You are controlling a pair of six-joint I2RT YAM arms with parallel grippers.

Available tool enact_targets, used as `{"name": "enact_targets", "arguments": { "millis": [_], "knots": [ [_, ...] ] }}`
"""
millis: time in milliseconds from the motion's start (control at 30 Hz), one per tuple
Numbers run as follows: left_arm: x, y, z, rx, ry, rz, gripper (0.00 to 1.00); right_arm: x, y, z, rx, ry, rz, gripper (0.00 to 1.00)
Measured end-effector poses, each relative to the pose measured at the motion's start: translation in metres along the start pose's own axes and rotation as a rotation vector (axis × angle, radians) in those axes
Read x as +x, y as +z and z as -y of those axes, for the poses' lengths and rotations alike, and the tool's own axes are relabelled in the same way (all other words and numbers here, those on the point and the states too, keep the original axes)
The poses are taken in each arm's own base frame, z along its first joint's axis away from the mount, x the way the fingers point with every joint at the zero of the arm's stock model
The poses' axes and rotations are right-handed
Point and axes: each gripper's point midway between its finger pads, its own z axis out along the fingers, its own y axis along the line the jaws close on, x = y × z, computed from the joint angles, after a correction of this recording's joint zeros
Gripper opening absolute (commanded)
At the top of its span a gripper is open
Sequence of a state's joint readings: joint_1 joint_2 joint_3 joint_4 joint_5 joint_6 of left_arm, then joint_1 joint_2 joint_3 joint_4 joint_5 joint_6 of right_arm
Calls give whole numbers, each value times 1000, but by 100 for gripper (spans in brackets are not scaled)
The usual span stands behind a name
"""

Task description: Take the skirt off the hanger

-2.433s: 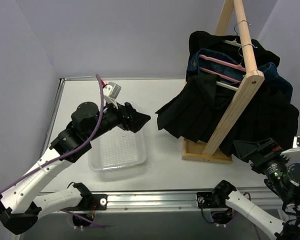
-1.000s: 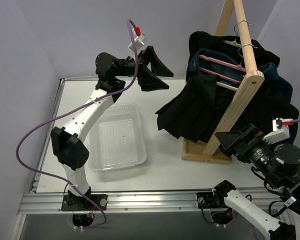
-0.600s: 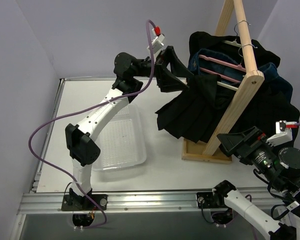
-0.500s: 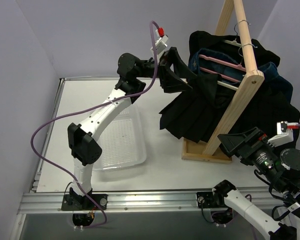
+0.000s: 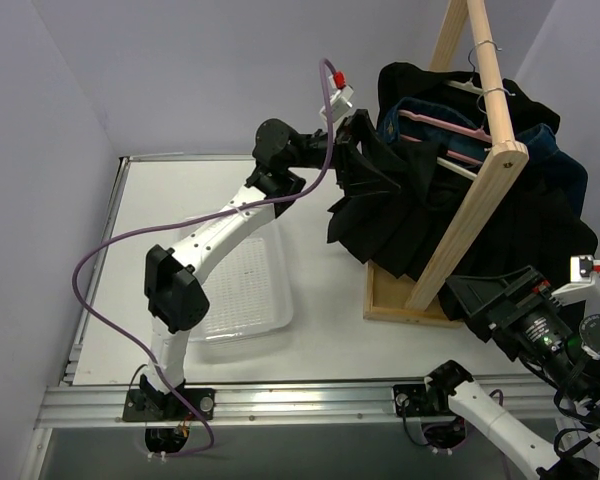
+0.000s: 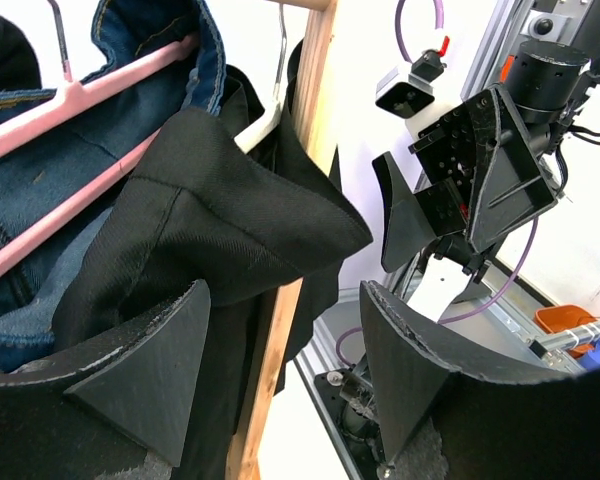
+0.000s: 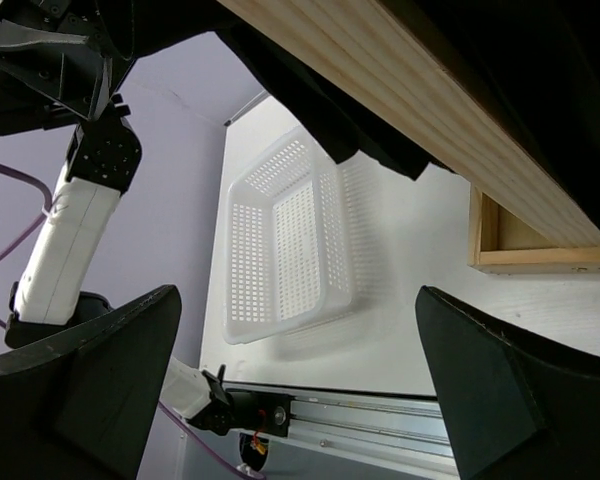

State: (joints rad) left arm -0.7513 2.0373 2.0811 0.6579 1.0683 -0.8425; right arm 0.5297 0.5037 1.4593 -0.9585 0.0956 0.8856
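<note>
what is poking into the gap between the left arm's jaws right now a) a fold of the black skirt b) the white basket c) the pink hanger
a: the left wrist view shows a fold of the black skirt reaching in between the open jaws of the left arm, with the pink hanger up to the side.

From here my left jaws stand parted, a bunched fold of the black skirt (image 6: 230, 200) just ahead between them; left of it, blue denim (image 6: 70, 170) on a pink hanger (image 6: 90, 85).
</note>
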Motion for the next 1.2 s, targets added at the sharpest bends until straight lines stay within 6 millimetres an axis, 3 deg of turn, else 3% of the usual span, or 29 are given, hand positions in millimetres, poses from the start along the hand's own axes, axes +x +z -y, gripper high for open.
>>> {"name": "enact_targets", "arguments": {
  "millis": [167,367,533,700,1200],
  "knots": [
    [-4,-7,3,-22,20,8,70,1,-1,1,2,0,-1,99],
    [-36,-22,16,-46,110,39,70,3,-1,4,3,3,-2,99],
    [-57,-35,14,-71,152,66,70,4,-1,5,5,3,-4,99],
    [-68,-31,14,-52,166,88,70,4,-1,4,2,3,-5,99],
    [-14,-4,-23,-27,40,48,70,-14,-23,-10,-48,23,49,99]
  ]
}}
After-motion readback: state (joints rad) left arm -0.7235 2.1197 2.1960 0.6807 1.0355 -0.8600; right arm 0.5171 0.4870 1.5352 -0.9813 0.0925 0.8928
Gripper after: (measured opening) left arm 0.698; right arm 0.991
